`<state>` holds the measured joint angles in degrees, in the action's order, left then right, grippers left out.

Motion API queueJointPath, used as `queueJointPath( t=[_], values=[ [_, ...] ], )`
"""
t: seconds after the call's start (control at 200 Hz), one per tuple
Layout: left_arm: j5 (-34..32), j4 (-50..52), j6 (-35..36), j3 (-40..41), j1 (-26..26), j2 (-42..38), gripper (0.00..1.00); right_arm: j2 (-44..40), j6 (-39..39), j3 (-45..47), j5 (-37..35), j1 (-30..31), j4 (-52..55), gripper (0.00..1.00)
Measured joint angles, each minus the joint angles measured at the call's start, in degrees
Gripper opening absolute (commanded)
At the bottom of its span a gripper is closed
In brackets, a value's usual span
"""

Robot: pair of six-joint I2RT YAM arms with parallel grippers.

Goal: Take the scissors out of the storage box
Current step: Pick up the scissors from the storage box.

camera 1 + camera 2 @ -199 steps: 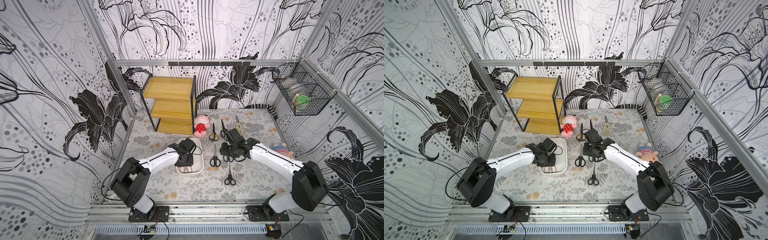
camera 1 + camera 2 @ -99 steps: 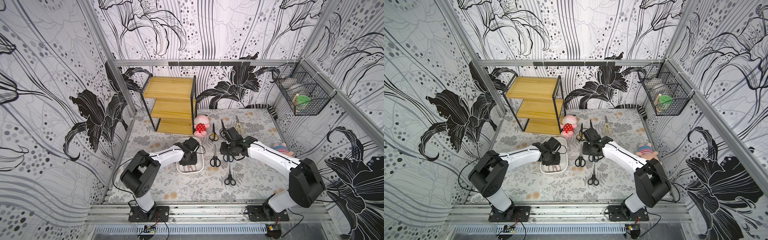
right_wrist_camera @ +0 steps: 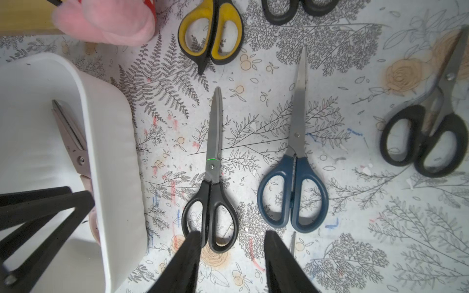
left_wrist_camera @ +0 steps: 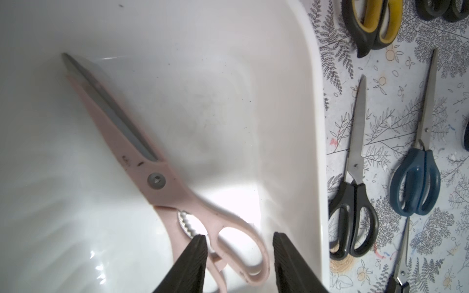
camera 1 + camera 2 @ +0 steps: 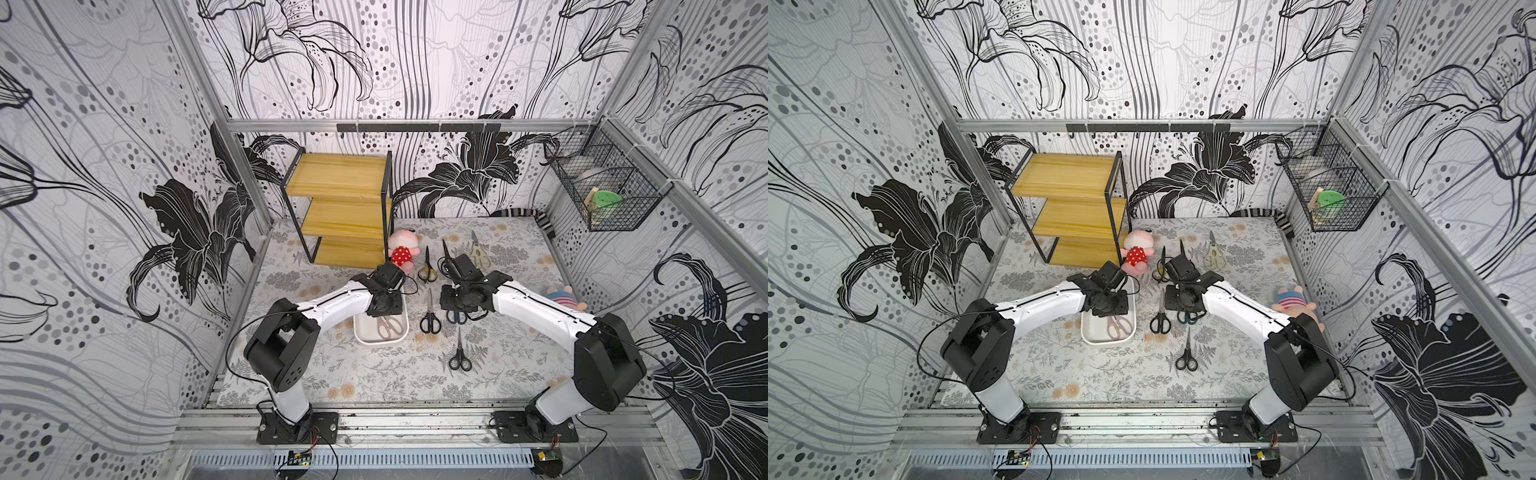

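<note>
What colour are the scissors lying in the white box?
The scissors are pale pink; the left wrist view shows it best.

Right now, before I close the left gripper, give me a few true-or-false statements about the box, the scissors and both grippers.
1. Only the pink scissors lie in the storage box. True.
2. The left gripper is shut on the pink scissors. False: its jaws stand apart over the handle.
3. The blue-handled scissors lie inside the box. False: they lie on the table, beside a black-handled pair.
4. The right gripper is open and holds nothing. True.
</note>
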<state>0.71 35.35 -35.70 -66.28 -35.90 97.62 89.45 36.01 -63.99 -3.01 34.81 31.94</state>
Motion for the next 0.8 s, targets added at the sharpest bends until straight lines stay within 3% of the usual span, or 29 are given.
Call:
queueJointPath(
  t=[0.125,0.275,0.801],
  values=[
    [-1.38,3.13,1.16,0.87,0.0,-3.91,0.36,1.2,-0.57,-1.57,0.39,0.0,-0.02,0.45],
    [-2.23,5.6,2.86,4.52,0.0,-5.92,0.34,2.62,-1.18,-3.15,0.42,0.0,-0.04,0.44],
    [-2.16,5.55,6.84,6.75,-0.02,2.38,0.34,3.17,-1.16,-3.41,0.35,0.0,1.01,0.44]
  ],
)
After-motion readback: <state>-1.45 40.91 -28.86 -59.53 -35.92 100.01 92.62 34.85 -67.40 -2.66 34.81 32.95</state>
